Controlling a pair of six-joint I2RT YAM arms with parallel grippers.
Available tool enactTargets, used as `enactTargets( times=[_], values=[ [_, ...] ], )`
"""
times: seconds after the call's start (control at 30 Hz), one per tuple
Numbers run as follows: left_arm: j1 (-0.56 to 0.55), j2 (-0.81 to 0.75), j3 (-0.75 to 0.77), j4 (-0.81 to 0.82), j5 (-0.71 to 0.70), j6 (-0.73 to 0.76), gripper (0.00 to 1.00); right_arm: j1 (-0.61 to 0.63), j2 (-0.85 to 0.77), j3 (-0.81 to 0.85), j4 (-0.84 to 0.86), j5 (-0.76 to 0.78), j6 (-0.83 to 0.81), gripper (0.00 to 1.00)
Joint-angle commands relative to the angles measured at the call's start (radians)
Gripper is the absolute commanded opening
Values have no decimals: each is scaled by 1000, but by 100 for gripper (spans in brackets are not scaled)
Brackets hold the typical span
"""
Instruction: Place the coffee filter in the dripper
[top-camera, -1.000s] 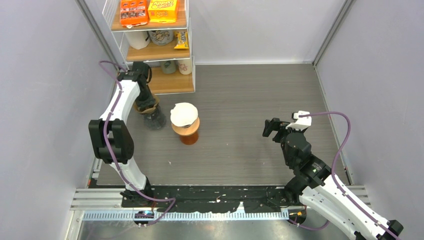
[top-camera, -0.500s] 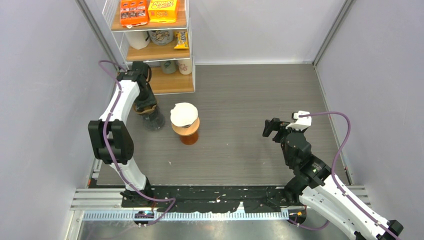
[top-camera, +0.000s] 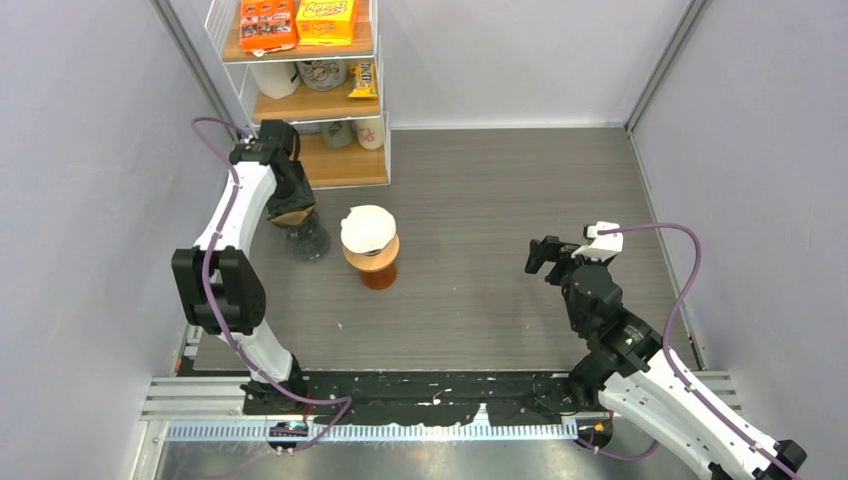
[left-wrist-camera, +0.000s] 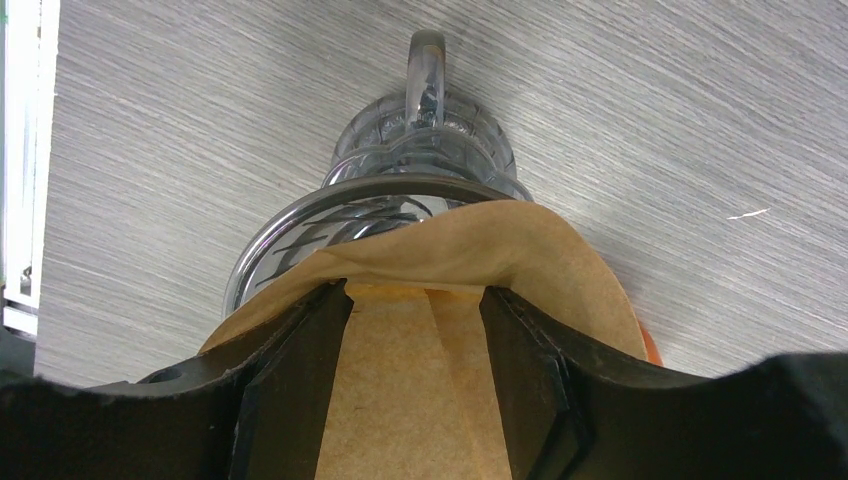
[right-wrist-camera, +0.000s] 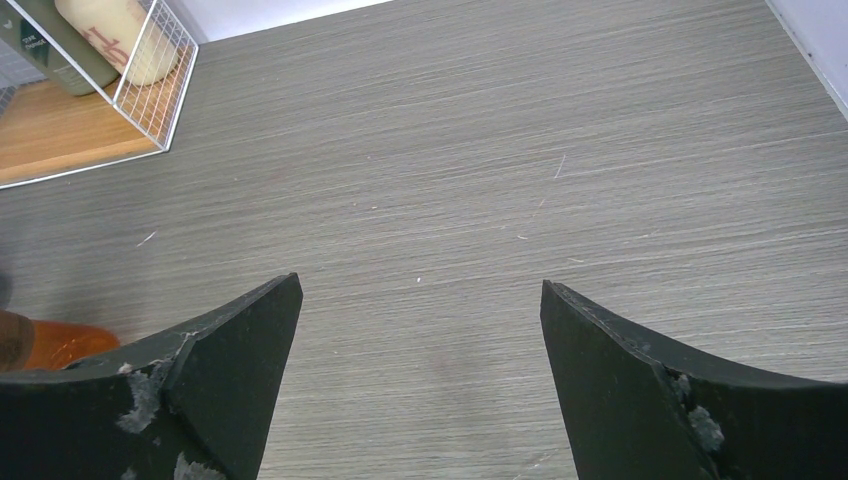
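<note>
Coffee filter (left-wrist-camera: 470, 250), a brown paper cone, sits between the fingers of the left tool (left-wrist-camera: 415, 300), whose jaws stand apart on either side of the paper's seam; to my eye they flank it rather than pinch it, though contact at the pads is hidden. Its curled edge overlaps the near side of the rim of the clear glass dripper (left-wrist-camera: 425, 150), which stands directly beneath on the counter (top-camera: 480, 200), its handle pointing away from the tool. So the move turns on a straight drop: the mouth lies below the tool, not beside it. Just right of the dripper stands an orange cup (top-camera: 372, 262) topped with white paper. Far off to the right, the right tool (right-wrist-camera: 420, 300) hangs with jaws wide and empty; the left arm is plainly the nearer one
</note>
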Motion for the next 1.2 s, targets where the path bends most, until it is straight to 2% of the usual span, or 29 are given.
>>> enactTargets(
  times=[0.0, 0.17, 0.27, 0.43, 1.17],
  values=[
    [3, 14, -29, 2, -9, 10, 67, 0, -3, 9, 31, 23, 1, 96],
    [3, 7, -36, 3, -14, 7, 66, -1, -6, 7, 30, 25, 4, 96],
    [3, 4, -38, 4, -11, 6, 61, 0, -6, 8, 31, 23, 5, 96],
    [3, 1, -43, 12, -8, 3, 58, -1, -8, 7, 30, 22, 6, 96],
    [3, -110, -92, 113, 1, -4, 55, -1, -4, 9, 30, 23, 7, 96]
  ],
)
